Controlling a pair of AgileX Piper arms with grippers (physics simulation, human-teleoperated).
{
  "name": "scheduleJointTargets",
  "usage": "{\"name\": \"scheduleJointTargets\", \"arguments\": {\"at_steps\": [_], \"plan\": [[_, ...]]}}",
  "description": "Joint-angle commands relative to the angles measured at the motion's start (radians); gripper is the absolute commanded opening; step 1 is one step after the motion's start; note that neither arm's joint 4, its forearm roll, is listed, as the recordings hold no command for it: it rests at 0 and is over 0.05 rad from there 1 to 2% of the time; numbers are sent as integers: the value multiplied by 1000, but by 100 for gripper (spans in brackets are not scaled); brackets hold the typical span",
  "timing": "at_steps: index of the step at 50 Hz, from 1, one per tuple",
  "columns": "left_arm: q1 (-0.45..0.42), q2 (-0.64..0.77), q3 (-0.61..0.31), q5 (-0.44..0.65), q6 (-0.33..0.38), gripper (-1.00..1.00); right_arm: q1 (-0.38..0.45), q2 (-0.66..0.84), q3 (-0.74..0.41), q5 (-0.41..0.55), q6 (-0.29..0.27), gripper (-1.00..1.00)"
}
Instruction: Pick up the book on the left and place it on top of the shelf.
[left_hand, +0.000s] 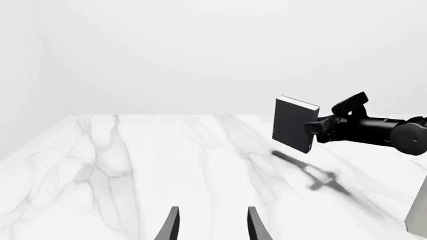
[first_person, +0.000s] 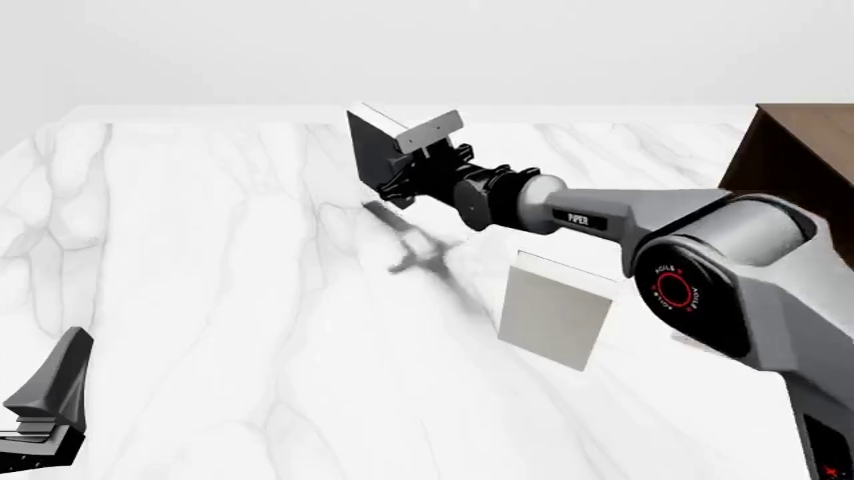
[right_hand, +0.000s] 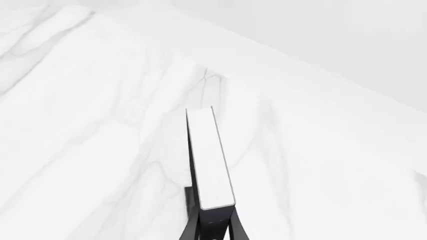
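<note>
Book (first_person: 378, 146) sits clamped in the right hand (first_person: 416, 172), lifted above the table (first_person: 200, 260).

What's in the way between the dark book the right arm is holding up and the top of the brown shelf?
Nothing visible. The right gripper holds the book clear above the table. The shelf is off to the right; the pale book stands lower, nearer the camera, below a raised path.
</note>
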Motion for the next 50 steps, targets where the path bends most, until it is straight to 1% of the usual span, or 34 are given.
{"name": "scheduleJointTargets", "arguments": {"at_steps": [1, 4, 7, 10, 21, 23, 35, 37, 40, 45, 47, 50], "plan": [[0, 0, 0, 0, 0, 100, 6, -169, 137, -50, 12, -100], [0, 0, 0, 0, 0, 100, 4, -233, 201, -68, 8, -100], [0, 0, 0, 0, 0, 100, 4, -265, 233, -73, 7, -100], [0, 0, 0, 0, 0, 100, -1, -321, 293, -82, -12, -100], [0, 0, 0, 0, 0, 100, -18, -463, 380, -60, -51, -100], [0, 0, 0, 0, 0, 100, -20, -471, 386, -59, -53, -100], [0, 0, 0, 0, 0, 100, -32, -599, 509, -69, -76, -100], [0, 0, 0, 0, 0, 100, -50, -637, 551, -75, -87, -100], [0, 0, 0, 0, 0, 100, -61, -673, 582, -73, -97, -100], [0, 0, 0, 0, 0, 100, -77, -737, 609, -61, -110, -100], [0, 0, 0, 0, 0, 100, -100, -765, 630, -77, -128, -100], [0, 0, 0, 0, 0, 100, -106, -784, 640, -65, -131, -100]]}}
